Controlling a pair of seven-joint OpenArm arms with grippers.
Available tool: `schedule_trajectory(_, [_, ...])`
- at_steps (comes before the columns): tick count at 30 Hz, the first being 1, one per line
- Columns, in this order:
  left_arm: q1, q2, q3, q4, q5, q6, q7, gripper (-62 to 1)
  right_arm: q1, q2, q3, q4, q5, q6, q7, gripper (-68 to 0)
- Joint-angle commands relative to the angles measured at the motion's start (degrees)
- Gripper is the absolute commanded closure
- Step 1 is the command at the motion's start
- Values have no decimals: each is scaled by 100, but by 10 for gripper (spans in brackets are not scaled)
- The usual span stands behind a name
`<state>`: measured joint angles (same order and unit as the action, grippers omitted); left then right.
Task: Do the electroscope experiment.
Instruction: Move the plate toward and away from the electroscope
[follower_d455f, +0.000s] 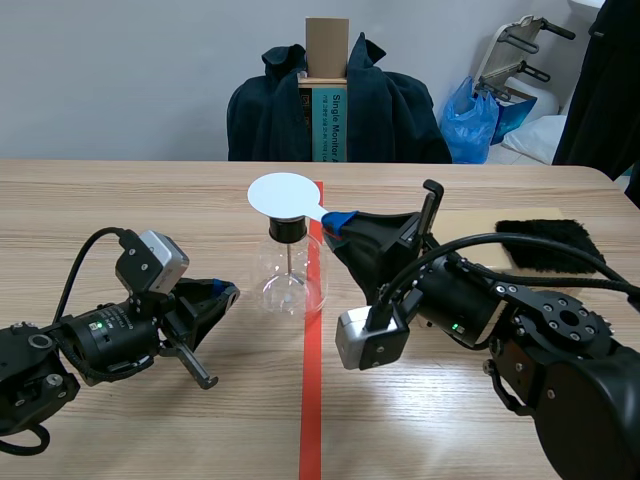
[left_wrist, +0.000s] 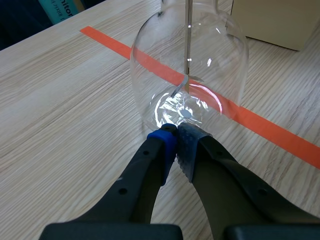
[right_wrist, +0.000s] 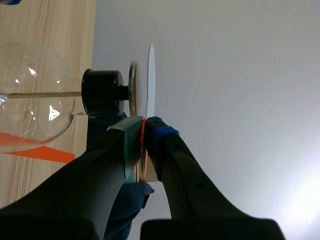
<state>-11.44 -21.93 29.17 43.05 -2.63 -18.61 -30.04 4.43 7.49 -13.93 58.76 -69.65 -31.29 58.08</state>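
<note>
Looking over the tabletop (follower_d455f: 150, 200), you have the glass flask (follower_d455f: 292, 285) standing upright at its middle, its base on the edge of the orange-red tape line (follower_d455f: 312, 400).

Your right arm comes in low from the right of the flask. Its end effector (follower_d455f: 335, 222) is level with the flask's top and clamped on the rim tab of the white disc (follower_d455f: 283, 193). The right wrist view shows both pads pressed flat against that thin edge.

Your left arm lies low on the other side of the flask. Its end effector (follower_d455f: 228, 292) has its fingers together with nothing between them, and the tips are close to the lower glass wall. They do not touch it.

Well to the right of the flask, beyond the right arm, a black fuzzy pad (follower_d455f: 548, 243) lies on a tan board (follower_d455f: 480, 222).

The white disc sits flat, directly over the flask. Just under it is the metal plate (right_wrist: 133, 87), with a thin gap between the two.

Below the plate, a black stopper (follower_d455f: 285, 229) plugs the flask's neck. A thin rod (left_wrist: 187, 40) runs down from it into the bulb and ends in a small foil leaf (left_wrist: 181, 87) that splays to one side.
</note>
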Motion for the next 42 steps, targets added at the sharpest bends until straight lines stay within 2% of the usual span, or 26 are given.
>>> schedule_trajectory(1, [-92,13,-26,83,-74,7,-59,-30,114,92,46,42,81,-66,37,-7])
schedule_trajectory(9, [-90,11,-26,83,-74,7,-59,-30,111,155,46,42,81,-68,-37,-7])
schedule_trajectory(19, [-92,11,-26,83,-76,7,-59,-30,11,188,0,42,136,-85,-918,-7])
schedule_trajectory(28, [-92,-2,-26,83,-76,7,-63,-30,-33,186,-2,42,151,-87,-1429,-7])
schedule_trajectory(36, [-92,-2,-26,83,-76,7,-61,-30,-33,188,-2,42,151,-85,-1521,-7])
schedule_trajectory(42, [-92,-2,-26,83,-76,7,-61,-30,-33,186,-2,42,151,-87,-979,-7])
